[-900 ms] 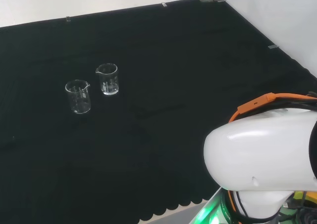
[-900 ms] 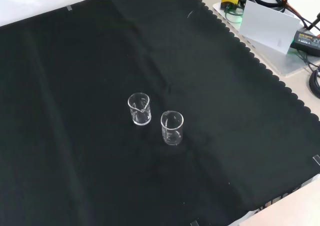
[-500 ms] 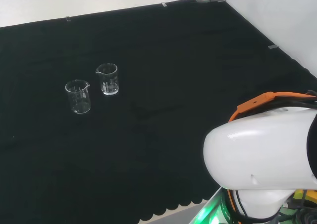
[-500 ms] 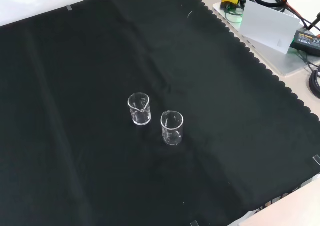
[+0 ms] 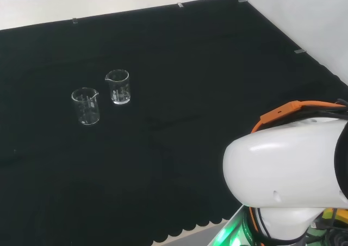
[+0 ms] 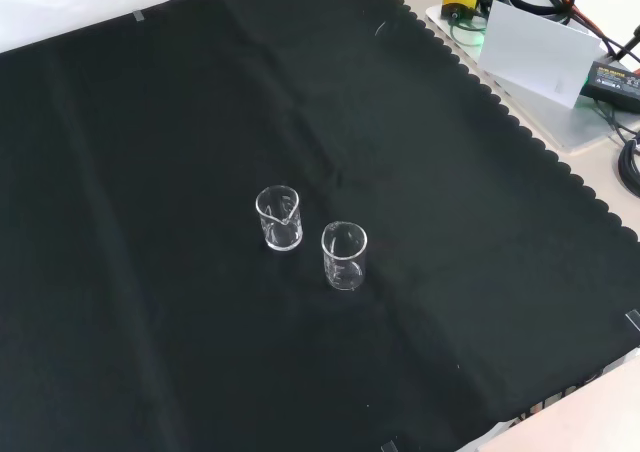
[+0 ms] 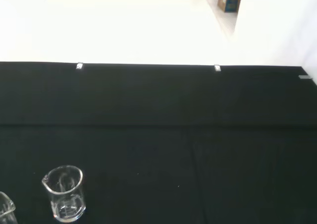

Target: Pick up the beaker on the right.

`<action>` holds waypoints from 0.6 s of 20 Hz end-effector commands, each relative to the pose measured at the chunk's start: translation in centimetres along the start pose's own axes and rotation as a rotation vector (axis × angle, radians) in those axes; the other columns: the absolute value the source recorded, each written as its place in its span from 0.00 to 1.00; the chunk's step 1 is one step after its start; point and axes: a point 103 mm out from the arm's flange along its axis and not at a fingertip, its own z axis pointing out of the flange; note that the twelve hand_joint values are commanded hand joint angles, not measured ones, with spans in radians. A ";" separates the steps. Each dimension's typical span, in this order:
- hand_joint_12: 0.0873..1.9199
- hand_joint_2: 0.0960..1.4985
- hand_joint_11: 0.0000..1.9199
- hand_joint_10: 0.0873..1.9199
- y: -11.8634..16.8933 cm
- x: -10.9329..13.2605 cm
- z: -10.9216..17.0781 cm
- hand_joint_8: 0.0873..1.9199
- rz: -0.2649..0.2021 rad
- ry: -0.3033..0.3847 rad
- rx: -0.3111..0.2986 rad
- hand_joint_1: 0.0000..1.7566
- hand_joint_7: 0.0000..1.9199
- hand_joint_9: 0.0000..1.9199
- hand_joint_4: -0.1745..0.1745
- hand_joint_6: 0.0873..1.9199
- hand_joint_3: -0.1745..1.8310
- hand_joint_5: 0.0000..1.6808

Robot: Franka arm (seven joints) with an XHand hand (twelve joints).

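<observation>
black cloth [image 5: 217,66] bears two upright beakers: one [image 5: 118,86] at two o'clock of the other [image 5: 86,106] in the head view. neither lifted; whole pickup remains. hand's state: cannot tell.

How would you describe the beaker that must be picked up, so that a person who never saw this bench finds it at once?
On the black cloth stand two small clear beakers close together, apart from each other. In the head view, the target beaker is the right one and a little farther off than the other beaker. In the front view it is the left, slightly higher one.
</observation>
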 end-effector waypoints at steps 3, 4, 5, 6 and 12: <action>0.47 0.84 0.00 0.31 0.3 -1.1 4.3 0.18 0.056 -0.011 0.086 0.08 0.00 0.04 0.39 0.00 0.20 0.09; 0.47 0.84 0.00 0.31 0.5 -1.0 4.8 0.18 0.057 -0.005 0.088 0.09 0.00 0.03 0.39 0.00 0.20 0.09; 0.47 0.84 0.00 0.31 0.7 -0.9 5.2 0.18 0.057 0.002 0.090 0.09 0.00 0.03 0.39 0.00 0.20 0.09; 0.47 0.84 0.00 0.31 1.1 -0.8 5.7 0.18 0.058 0.004 0.093 0.09 0.00 0.03 0.39 0.00 0.20 0.09; 0.46 0.82 0.00 0.31 4.2 -0.7 10.1 0.18 0.049 0.072 0.101 0.11 0.00 0.03 0.38 0.00 0.20 0.08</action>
